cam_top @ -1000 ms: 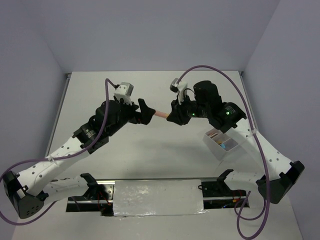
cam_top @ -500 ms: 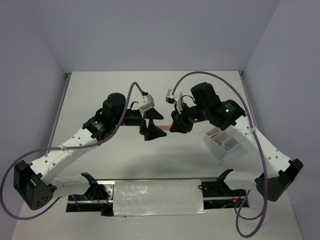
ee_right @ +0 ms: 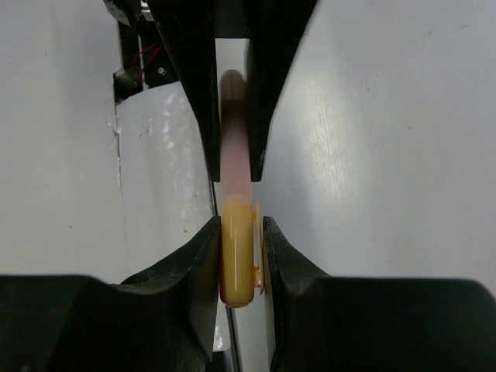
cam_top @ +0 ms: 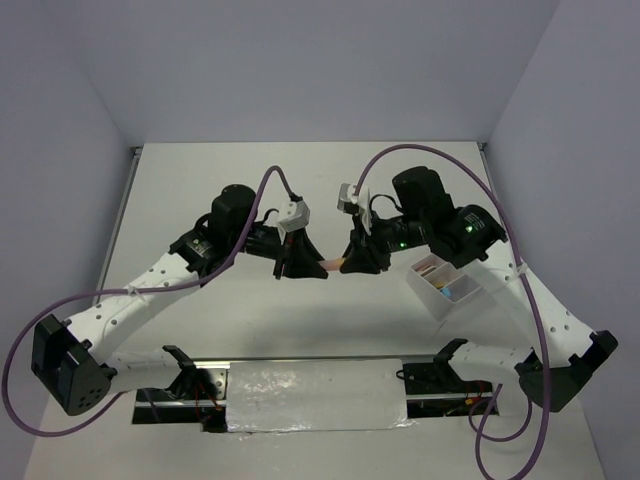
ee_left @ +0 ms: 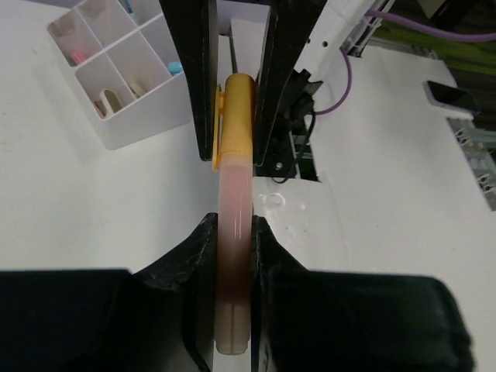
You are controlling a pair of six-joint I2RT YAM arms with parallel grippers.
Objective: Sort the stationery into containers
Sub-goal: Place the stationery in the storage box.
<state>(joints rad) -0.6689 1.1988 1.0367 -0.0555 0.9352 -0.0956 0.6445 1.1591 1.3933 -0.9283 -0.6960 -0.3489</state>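
Top external shows the table [cam_top: 200, 180] bearing the white divided tray [cam_top: 425, 292], with both arms meeting in the air to the left of the tray. The left gripper [cam_top: 305, 265], farther from the tray, is clamped on the pink barrel of a marker [cam_top: 333, 265]. The right gripper [cam_top: 358, 262], nearer the tray, is clamped on its orange cap. This looks like a handover. To do it well, the right should let go only while the left grips firmly. The marker should then be carried level across to the tray.
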